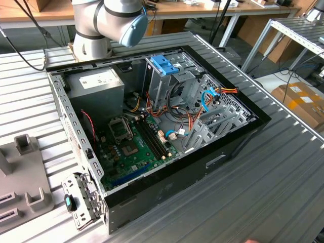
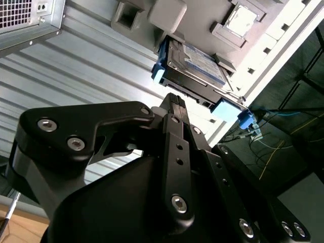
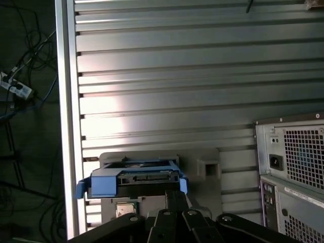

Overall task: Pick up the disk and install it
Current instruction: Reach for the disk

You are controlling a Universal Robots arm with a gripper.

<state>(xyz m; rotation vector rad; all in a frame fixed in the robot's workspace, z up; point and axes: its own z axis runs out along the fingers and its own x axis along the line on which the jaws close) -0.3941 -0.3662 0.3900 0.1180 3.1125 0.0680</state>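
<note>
Ribbed metal tabletop (image 3: 177,76) | disk (image 3: 134,178) in grey holder (image 3: 195,157); just ahead of end effector (image 3: 176,193); long axis crosswise | jaws together, empty

A ribbed aluminium table (image 1: 283,167) spans the workspace, and in the first wrist view its grooves catch a bright patch of glare (image 3: 116,109). Behind it in the exterior view stands a wooden workbench (image 1: 202,10) on metal legs. At the exterior view's right are a metal rack (image 1: 298,33) and a cardboard box (image 1: 301,101) on the pale floor (image 1: 266,81).
</note>
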